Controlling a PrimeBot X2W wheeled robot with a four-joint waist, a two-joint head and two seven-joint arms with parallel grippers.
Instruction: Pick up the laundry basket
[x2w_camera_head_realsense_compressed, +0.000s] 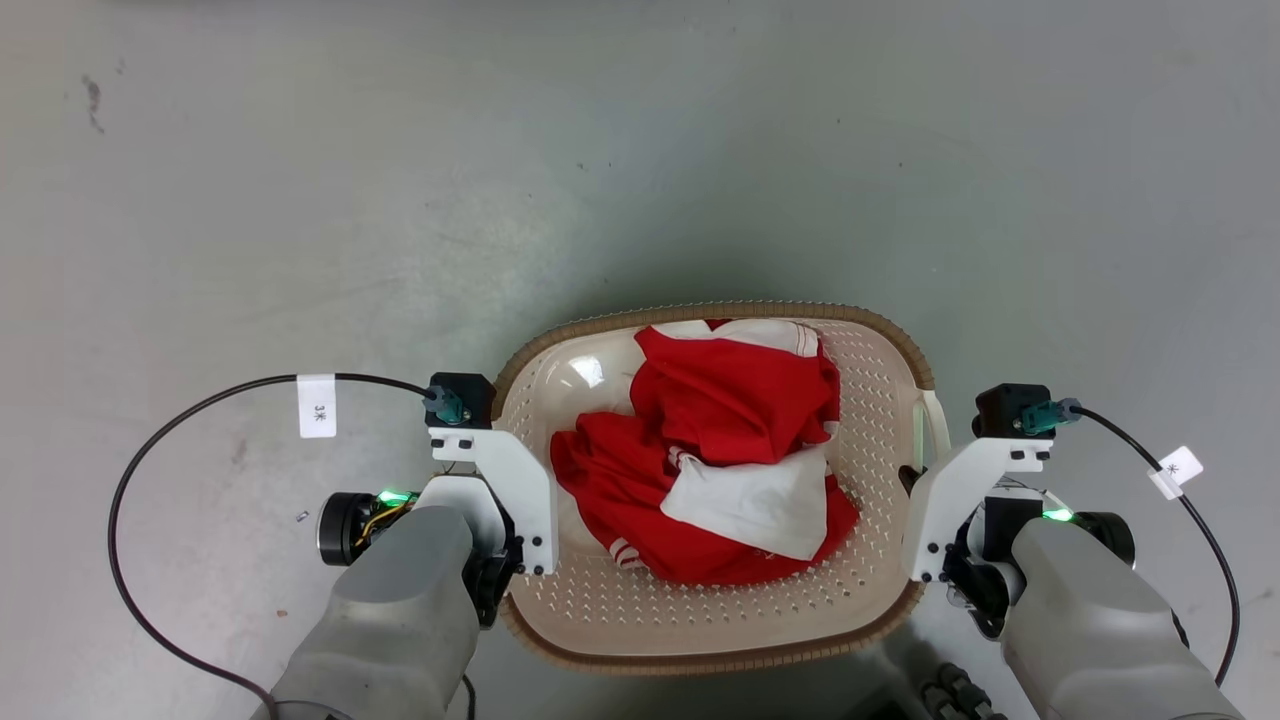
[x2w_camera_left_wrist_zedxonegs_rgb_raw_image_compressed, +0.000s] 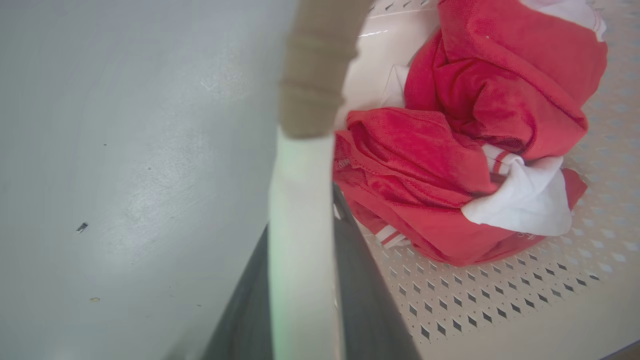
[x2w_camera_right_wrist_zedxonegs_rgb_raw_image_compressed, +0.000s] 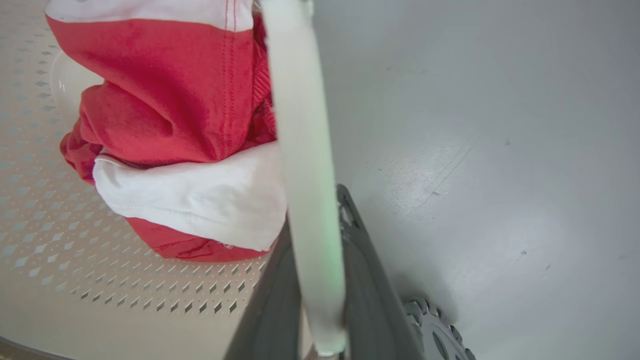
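The basket (x2w_camera_head_realsense_compressed: 720, 308) is seen over the grey floor (x2w_camera_head_realsense_compressed: 300, 200), between both arms, with red and white clothes (x2w_camera_head_realsense_compressed: 720, 440) heaped inside; whether it rests there cannot be told. Its left handle (x2w_camera_left_wrist_zedxonegs_rgb_raw_image_compressed: 300, 165) is clamped between the fingers of the left gripper (x2w_camera_left_wrist_zedxonegs_rgb_raw_image_compressed: 300, 210). The right handle (x2w_camera_right_wrist_zedxonegs_rgb_raw_image_compressed: 300, 125) is pinched likewise by the right gripper (x2w_camera_right_wrist_zedxonegs_rgb_raw_image_compressed: 312, 207). Bare floor is seen beyond the far and side rims.

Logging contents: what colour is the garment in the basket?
Crumpled red-and-white cloth garment, clearest in head view.

Cream-white laundry basket (x2w_camera_head_realsense_compressed: 878, 410), diamond perforations, brown woven-look rim; red clothing (x2w_camera_head_realsense_compressed: 730, 400), white panels; grey floor (x2w_camera_head_realsense_compressed: 640, 150).
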